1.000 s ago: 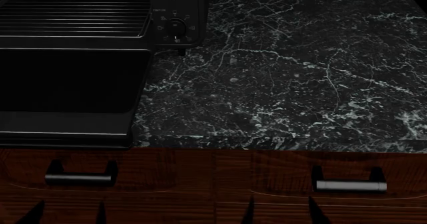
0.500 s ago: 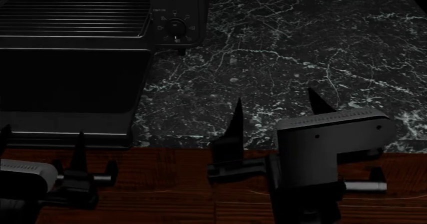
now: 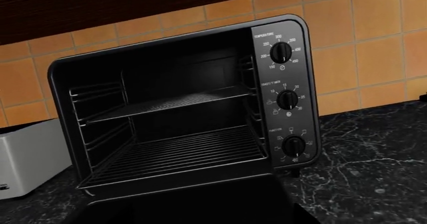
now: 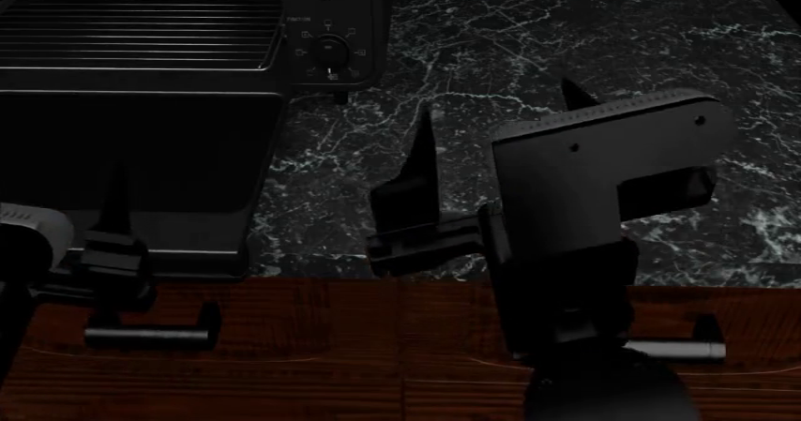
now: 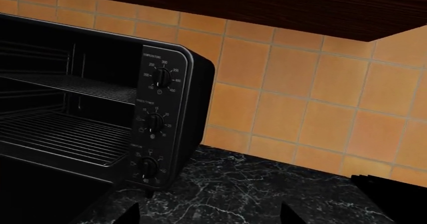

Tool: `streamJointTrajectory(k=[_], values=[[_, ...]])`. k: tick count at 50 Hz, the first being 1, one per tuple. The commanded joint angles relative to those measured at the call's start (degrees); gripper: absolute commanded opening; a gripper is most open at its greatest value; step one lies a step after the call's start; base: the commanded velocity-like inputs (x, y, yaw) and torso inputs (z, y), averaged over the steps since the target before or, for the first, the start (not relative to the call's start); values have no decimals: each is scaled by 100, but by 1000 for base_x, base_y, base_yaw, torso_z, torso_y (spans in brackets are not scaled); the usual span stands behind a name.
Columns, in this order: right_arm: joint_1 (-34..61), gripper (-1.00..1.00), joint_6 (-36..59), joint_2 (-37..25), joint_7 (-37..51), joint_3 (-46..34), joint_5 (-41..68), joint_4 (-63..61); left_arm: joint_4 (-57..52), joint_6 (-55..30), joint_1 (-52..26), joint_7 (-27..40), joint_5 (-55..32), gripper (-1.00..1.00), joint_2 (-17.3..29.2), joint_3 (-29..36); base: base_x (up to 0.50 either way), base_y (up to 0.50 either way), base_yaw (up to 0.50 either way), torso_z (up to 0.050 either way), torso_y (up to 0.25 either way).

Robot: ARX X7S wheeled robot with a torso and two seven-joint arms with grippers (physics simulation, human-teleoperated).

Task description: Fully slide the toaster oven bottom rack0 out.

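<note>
The black toaster oven (image 4: 328, 27) stands at the counter's back left, its door (image 4: 126, 149) folded down flat. It also shows in the left wrist view (image 3: 280, 97) and the right wrist view (image 5: 160, 119). The bottom rack0 (image 3: 180, 154) of grey wire sits inside the oven, its front rim at the opening; it also shows in the head view (image 4: 138, 27) and the right wrist view (image 5: 60, 136). My left gripper (image 4: 56, 205) is open and empty in front of the door. My right gripper (image 4: 498, 112) is open and empty above the counter, right of the oven.
A second wire rack (image 3: 167, 102) sits higher in the oven. A white appliance (image 3: 27, 156) stands beside the oven. Dark marble counter (image 4: 564, 46) extends right. Wooden drawers with bar handles (image 4: 148, 335) lie below its front edge. An orange tile wall (image 5: 320, 94) stands behind.
Both arms have risen into the head view. The right gripper moved up and forward over the counter. The left gripper rose toward the door's front edge.
</note>
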State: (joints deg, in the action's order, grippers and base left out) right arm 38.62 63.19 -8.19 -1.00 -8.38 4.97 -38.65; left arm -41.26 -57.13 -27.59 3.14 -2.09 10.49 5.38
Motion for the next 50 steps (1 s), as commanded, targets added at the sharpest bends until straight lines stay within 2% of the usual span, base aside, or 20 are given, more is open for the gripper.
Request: streamJointTrajectory(k=[1, 26, 50], values=[[746, 100, 328, -6, -103, -149, 98, 488, 95, -547, -690, -58, -25, 100, 140, 62, 0, 0, 0, 0, 0], [913, 100, 471, -31, -4, 77, 202, 375, 160, -357, -565, 23, -27, 100, 245, 49, 148, 102, 0, 0, 0], [890, 100, 455, -67, 87, 58, 277, 333, 34, -390, -513, 48, -102, 100, 299, -33, 206, 5, 0, 0, 0]])
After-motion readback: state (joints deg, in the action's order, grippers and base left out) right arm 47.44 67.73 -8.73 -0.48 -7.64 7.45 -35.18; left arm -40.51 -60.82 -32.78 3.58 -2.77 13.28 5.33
